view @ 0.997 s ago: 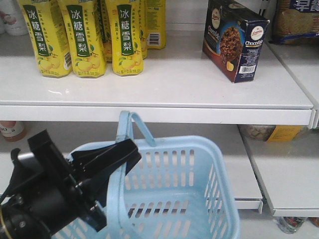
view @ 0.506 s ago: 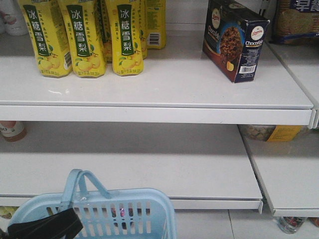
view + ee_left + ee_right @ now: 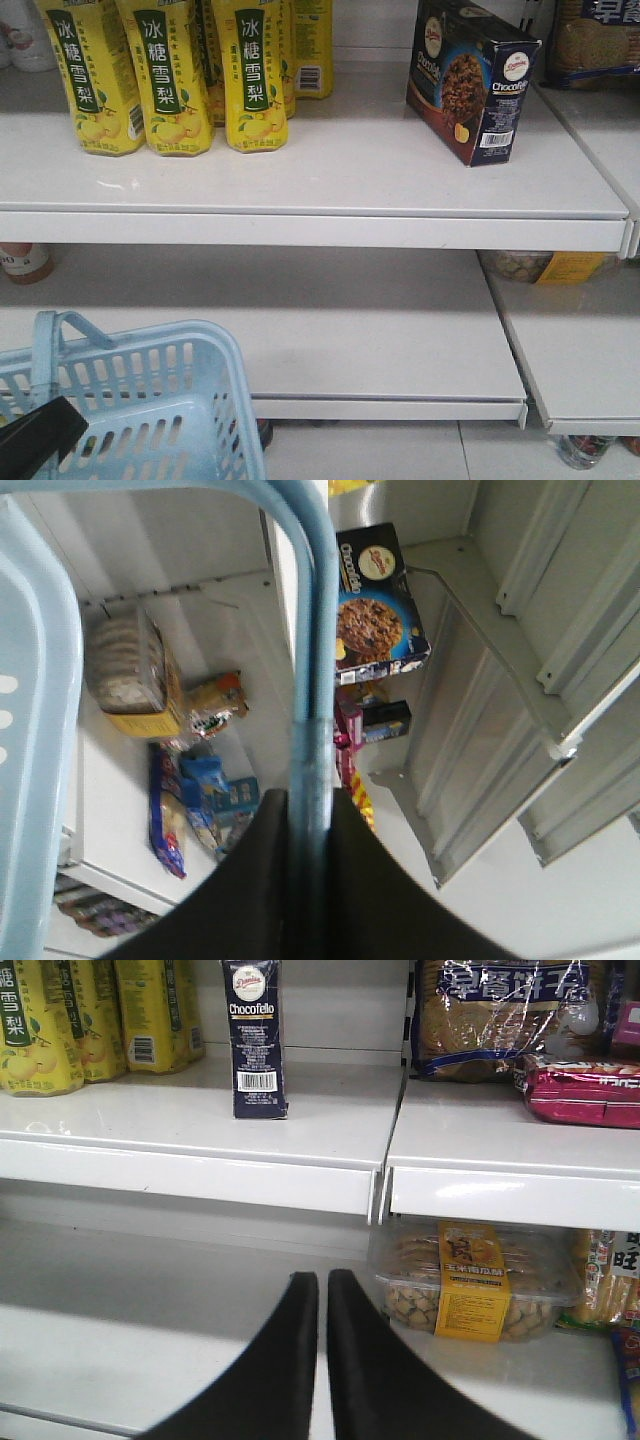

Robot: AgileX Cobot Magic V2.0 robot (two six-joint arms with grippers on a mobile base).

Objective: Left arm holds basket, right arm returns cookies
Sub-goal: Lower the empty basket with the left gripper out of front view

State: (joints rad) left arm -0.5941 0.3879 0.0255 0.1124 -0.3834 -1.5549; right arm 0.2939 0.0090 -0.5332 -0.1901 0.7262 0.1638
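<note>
The cookies (image 3: 470,80), a dark navy Chocofello box, stand upright on the upper shelf right of the yellow bottles; they also show in the right wrist view (image 3: 255,1040) and the left wrist view (image 3: 375,595). The light blue basket (image 3: 150,400) hangs at the lower left, in front of the lower shelf. My left gripper (image 3: 308,810) is shut on one hoop handle (image 3: 312,660) of the basket; in the front view only its black tip (image 3: 35,440) shows. My right gripper (image 3: 322,1285) is shut on nothing, low in front of the lower shelf, well below and right of the cookies.
Yellow drink bottles (image 3: 165,75) fill the upper shelf's left side. A blue biscuit bag (image 3: 500,1010) and a red pack (image 3: 590,1090) lie on the adjoining right shelf. A clear tub of biscuits (image 3: 470,1280) sits on the lower shelf, just right of my right gripper.
The basket and my left gripper have swung from the lower centre of the front view to the bottom left corner. The cookies have stayed in place on the shelf.
</note>
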